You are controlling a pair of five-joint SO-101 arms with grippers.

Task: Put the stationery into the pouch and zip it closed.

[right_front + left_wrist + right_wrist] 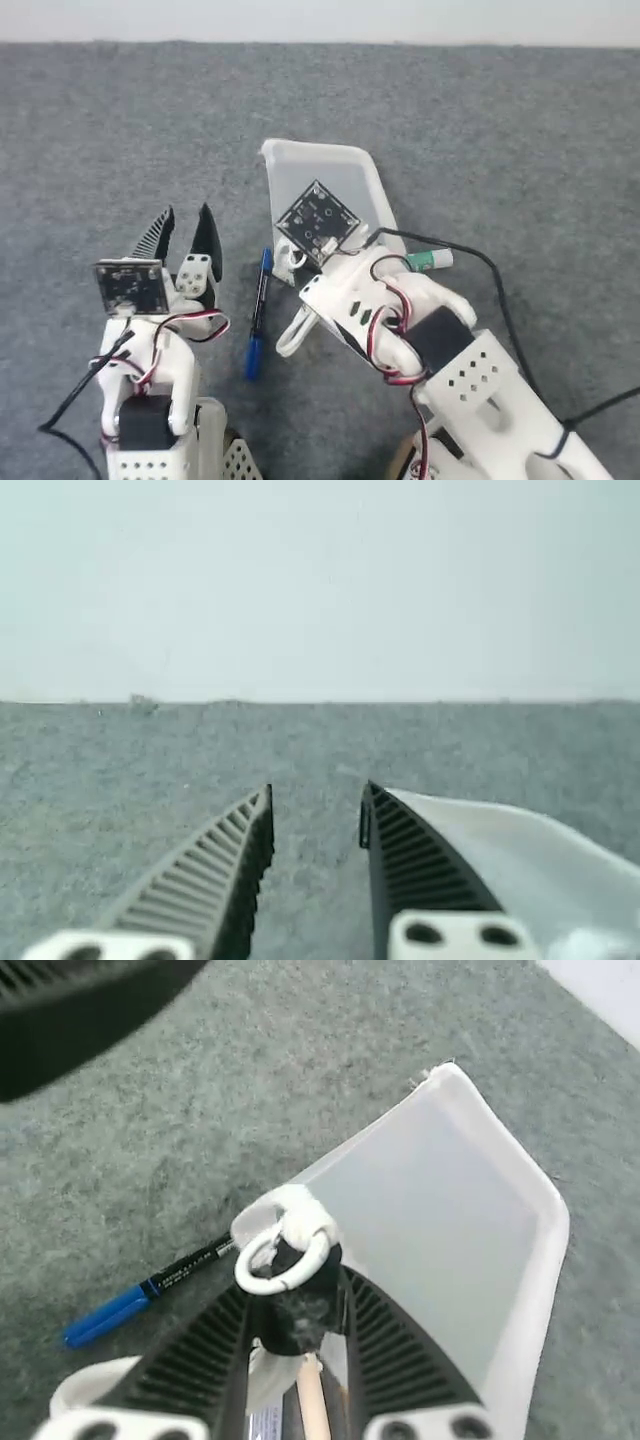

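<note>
Covering one end of the pouch (335, 175), the right claw (295, 1295) pinches its zip pull (280, 1252); the left claw (318, 798) hangs spread.

Near end of pouch (340, 165) hidden under right arm (400, 320); green-capped item (432, 260) partly covered.

You have two arms at the table, the left arm (150, 400) and the right arm (450, 370), and so two grippers: the left gripper (188, 212) and the right gripper (297, 1295). Count one pouch (350, 185), translucent white. Loose stationery on the grey mat (120, 130) comes to at least four pieces: one blue pen (258, 310), one short white piece with a green end (430, 260), one pale wooden stick and one pale printed strip. One white ring (275, 1260) sits at the pouch's end, and one white strap loop (295, 335) lies beside it. The pale wooden stick (310, 1415) shows between the right gripper's fingers; you cannot tell whether more lies inside the pouch.
</note>
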